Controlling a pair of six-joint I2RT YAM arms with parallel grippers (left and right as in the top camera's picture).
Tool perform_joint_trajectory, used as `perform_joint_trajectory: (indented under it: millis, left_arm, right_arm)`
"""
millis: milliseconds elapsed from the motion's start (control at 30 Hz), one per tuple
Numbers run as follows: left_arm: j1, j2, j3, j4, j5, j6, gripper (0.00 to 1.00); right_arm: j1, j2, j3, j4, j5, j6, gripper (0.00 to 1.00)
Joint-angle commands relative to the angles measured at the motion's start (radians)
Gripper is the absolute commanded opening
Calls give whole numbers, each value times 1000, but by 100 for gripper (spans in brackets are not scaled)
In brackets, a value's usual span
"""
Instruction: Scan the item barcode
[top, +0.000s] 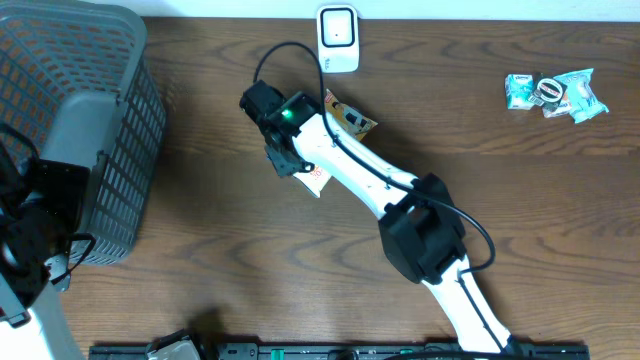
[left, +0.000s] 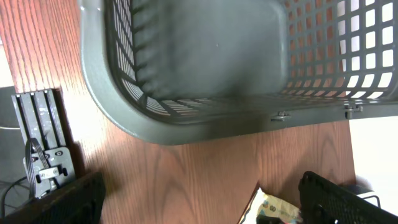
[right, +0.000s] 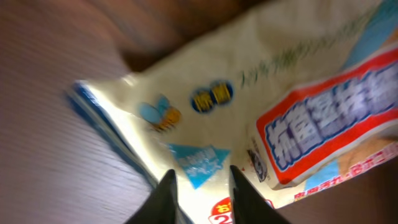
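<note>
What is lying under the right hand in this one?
A cream printed packet over the wooden table. From above, the right hand and arm cover most of it; only two corners show. No barcode is visible; its underside is hidden.

Place: I read this as a mock shop checkout laid out on a robot test bench.
Counter: a dark wood-grain table (top: 200, 220) fills my overhead view.
Basket: a grey plastic shopping basket (top: 130, 120) with lattice walls stands at my left edge, the kind carried round a store.
Scanner: a small white barcode scanner (top: 338, 38) sits at the far edge of the table.
Goods: sealed teal-and-white packets (top: 555, 93) lie at the far right. My right wrist camera shows a printed pack (right: 249, 93) with Japanese retail lettering.
Rig: a white-and-black robot arm (top: 360, 175) reaches over the table, and a black rail (top: 330, 351) runs along the near edge.
</note>
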Motion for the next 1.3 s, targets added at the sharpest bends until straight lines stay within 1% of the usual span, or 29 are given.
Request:
perform_joint_trajectory:
  millis: [0, 167, 300, 400, 533, 600, 633, 700, 733, 800, 833, 867, 933, 1033, 1133, 1267]
  left_arm:
    - [5, 0, 6, -47, -10, -5, 98]
    - [5, 0, 6, -47, -10, -5, 97]
    - [5, 0, 6, -47, -10, -5, 98]
    - [5, 0, 6, -47, -10, -5, 98]
    - [5, 0, 6, -47, -10, -5, 98]
    - [5, 0, 6, -47, -10, -5, 98]
    - [5, 0, 6, -47, -10, -5, 97]
    - [5, 0, 6, -47, -10, -5, 98]
    - [5, 0, 6, -47, -10, -5, 98]
    - [5, 0, 6, -47, -10, -5, 98]
    - [5, 0, 6, -47, -10, -5, 98]
    - [5, 0, 6, -47, -10, -5, 97]
    - [5, 0, 6, -47, -10, -5, 98]
    - [5, 0, 6, -47, -10, -5, 98]
    - [5, 0, 6, -47, -10, -5, 98]
    - [5, 0, 6, -47, -10, -5, 98]
  right_arm:
    - [-15, 32, -3, -34, 78, 27, 18]
    - [-32, 31, -3, -114, 168, 48, 17]
    - [-57, 31, -3, -245, 249, 61, 10]
    - [-68, 31, -3, -316, 328, 117, 11]
    - [-74, 6, 0, -318, 329, 120, 13]
    - [-72, -21, 3, -293, 328, 119, 16]
    - [-70, -35, 6, -274, 328, 119, 21]
    - [-64, -61, 12, -224, 315, 119, 43]
    - [-60, -76, 12, -179, 295, 119, 48]
    - [-53, -93, 12, -81, 238, 114, 47]
    - [-51, -97, 12, -22, 189, 89, 46]
    - [-51, -97, 12, 42, 129, 53, 41]
    - [-51, -89, 9, 144, 34, 5, 36]
    - [-51, -64, 8, 241, -2, -4, 34]
    - [-47, -23, 8, 287, -2, -4, 34]
    - [-48, 31, 8, 249, 0, -4, 36]
